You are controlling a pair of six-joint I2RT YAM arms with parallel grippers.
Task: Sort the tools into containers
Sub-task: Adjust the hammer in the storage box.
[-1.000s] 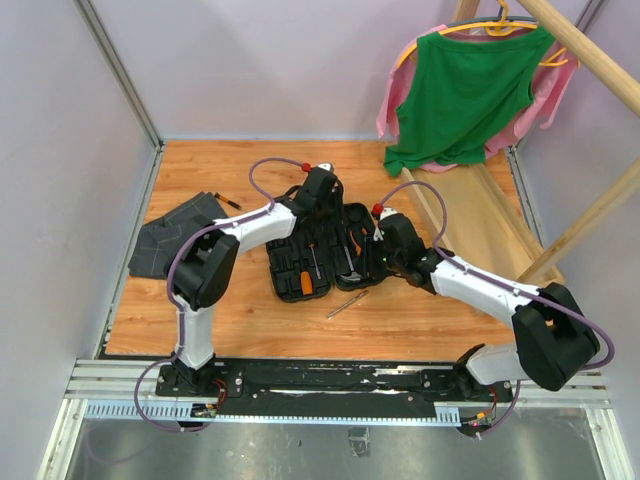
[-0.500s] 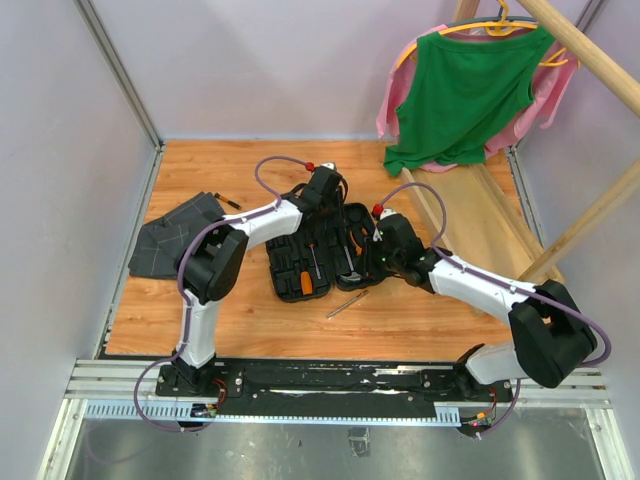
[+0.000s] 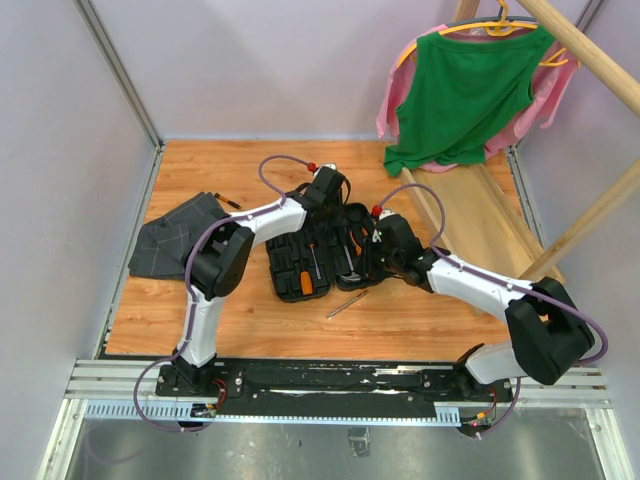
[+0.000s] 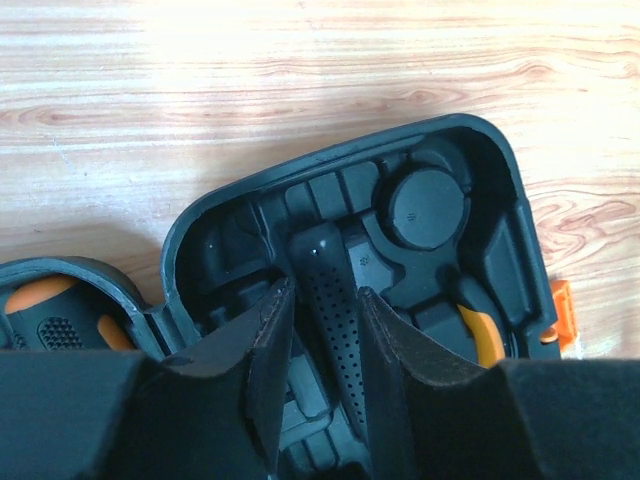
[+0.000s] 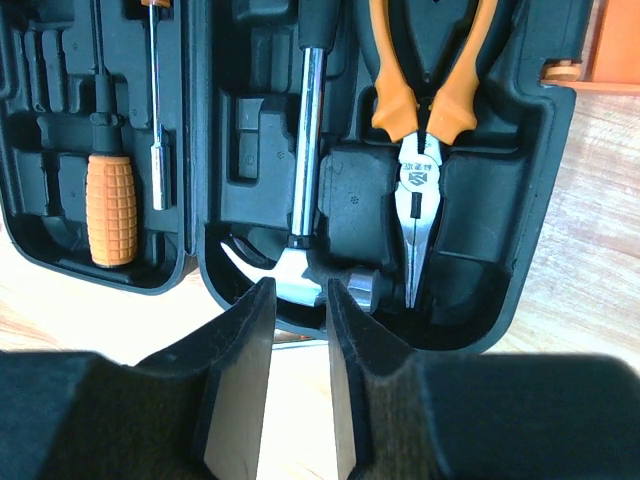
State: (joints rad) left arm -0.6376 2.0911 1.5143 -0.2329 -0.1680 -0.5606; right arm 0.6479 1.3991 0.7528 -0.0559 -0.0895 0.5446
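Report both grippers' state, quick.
Left gripper: partly open, closing around the hammer handle.
Right gripper: fingertips straddle the hammer head; grip cannot be told.

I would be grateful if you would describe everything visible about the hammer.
The hammer has a shiny steel shaft, a steel head with a curved claw and a black dotted grip. It lies flat in a moulded slot of the open black case, beside the pliers. The left end effector straddles its grip and the right end effector straddles its head; firm contact cannot be confirmed.
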